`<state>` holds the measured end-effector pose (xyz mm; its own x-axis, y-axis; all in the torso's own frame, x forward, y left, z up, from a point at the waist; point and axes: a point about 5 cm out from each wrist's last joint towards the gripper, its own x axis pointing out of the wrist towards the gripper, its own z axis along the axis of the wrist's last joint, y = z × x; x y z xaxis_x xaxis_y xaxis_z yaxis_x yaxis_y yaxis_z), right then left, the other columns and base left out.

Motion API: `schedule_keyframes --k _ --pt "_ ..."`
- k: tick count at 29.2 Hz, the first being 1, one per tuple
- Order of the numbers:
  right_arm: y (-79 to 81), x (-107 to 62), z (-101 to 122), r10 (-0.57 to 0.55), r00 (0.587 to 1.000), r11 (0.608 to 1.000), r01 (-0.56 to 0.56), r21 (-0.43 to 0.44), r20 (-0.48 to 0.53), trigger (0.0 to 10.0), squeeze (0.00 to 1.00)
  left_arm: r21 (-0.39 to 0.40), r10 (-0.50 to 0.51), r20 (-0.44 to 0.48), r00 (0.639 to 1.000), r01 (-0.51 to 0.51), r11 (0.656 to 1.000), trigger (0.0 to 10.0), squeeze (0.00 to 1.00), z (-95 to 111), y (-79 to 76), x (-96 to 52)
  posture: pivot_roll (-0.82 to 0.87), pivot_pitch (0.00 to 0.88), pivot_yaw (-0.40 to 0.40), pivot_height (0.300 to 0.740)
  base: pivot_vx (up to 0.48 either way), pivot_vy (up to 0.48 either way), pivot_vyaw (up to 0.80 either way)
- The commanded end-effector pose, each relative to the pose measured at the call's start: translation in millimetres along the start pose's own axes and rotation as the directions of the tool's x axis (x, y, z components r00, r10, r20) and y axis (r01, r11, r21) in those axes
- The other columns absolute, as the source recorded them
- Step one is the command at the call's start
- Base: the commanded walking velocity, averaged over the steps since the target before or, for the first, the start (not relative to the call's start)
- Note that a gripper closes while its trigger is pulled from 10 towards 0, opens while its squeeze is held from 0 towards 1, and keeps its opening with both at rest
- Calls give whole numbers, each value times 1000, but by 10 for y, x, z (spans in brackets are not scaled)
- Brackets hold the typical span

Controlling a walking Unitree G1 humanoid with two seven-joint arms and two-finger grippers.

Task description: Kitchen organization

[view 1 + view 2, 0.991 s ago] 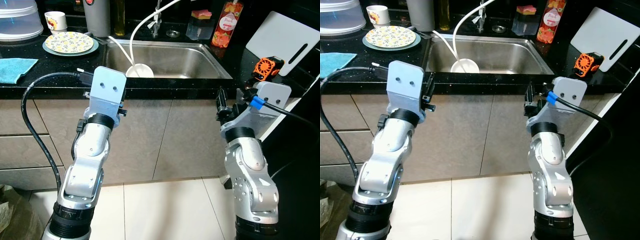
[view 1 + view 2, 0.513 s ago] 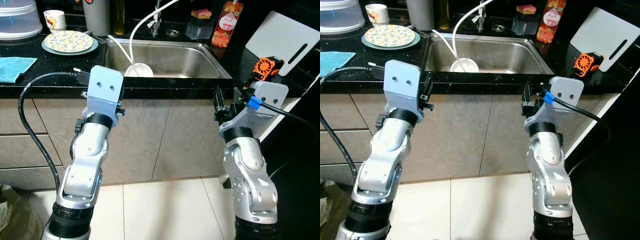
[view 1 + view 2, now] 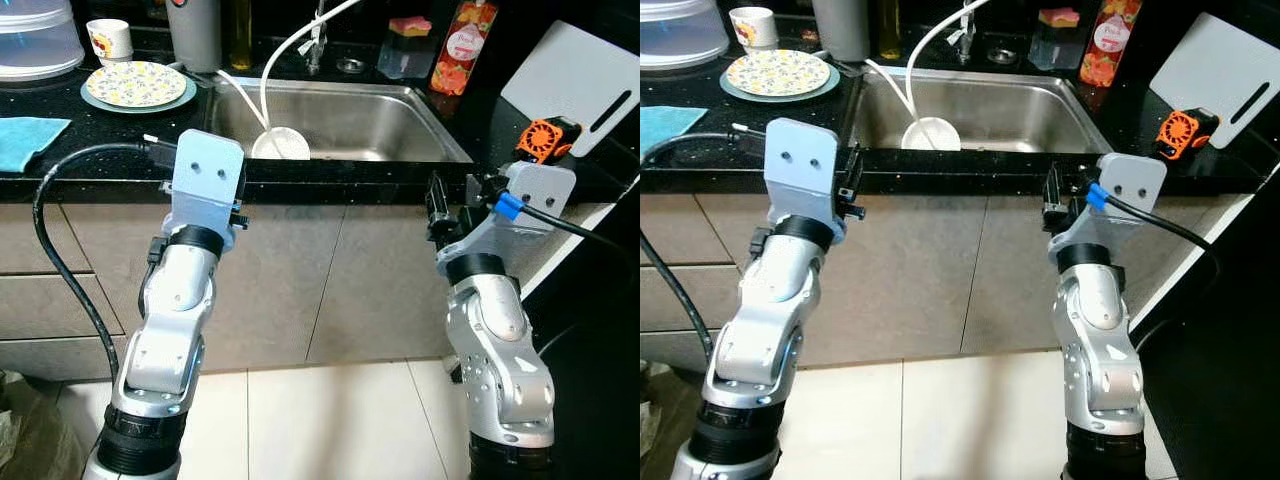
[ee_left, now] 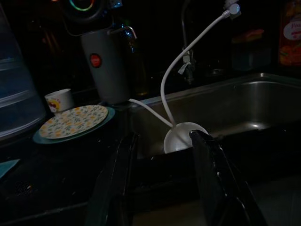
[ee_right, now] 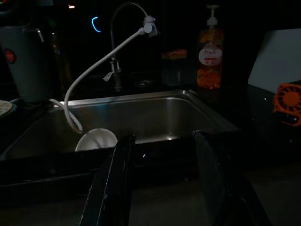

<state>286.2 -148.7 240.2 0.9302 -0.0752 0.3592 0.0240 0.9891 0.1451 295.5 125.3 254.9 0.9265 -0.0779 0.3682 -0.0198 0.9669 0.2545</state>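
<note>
Both tools (image 4: 162, 188) parted (facing sink (image 3: 390, 125))

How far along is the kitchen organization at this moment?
Nothing looks done yet. Both grippers, left gripper and right gripper, are open and empty before the steel sink. The white round dish in the sink and the floral plate on the black counter remain.

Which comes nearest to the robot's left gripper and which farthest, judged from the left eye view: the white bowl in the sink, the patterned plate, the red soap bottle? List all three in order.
Measured from the left gripper:
1. White bowl, just beyond it, in the sink's near left corner.
2. Patterned plate, on the counter left of the sink.
3. Red soap bottle, behind the sink's far right corner.
</note>
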Motion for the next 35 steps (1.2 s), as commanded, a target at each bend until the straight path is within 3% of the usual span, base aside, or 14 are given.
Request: schedule_keyframes --k 1,27,35 --pt "7 5 7 6 1000 1000 -6 -5 11 10000 0 4 4 18 1000 -4 1000 10000 0 40 -3 12 212 34 -78 740 450 0 0" --pt "17 4 -15 15 1000 1000 -15 -5 6 10000 0 16 10 30 999 -11 1000 10000 0 54 -5 4 213 35 -81 740 426 0 0" --pt "21 4 -20 16 1000 1000 -16 -4 5 10000 0 23 23 55 998 -24 999 10000 0 88 -8 2 212 38 -81 740 0 0 0"
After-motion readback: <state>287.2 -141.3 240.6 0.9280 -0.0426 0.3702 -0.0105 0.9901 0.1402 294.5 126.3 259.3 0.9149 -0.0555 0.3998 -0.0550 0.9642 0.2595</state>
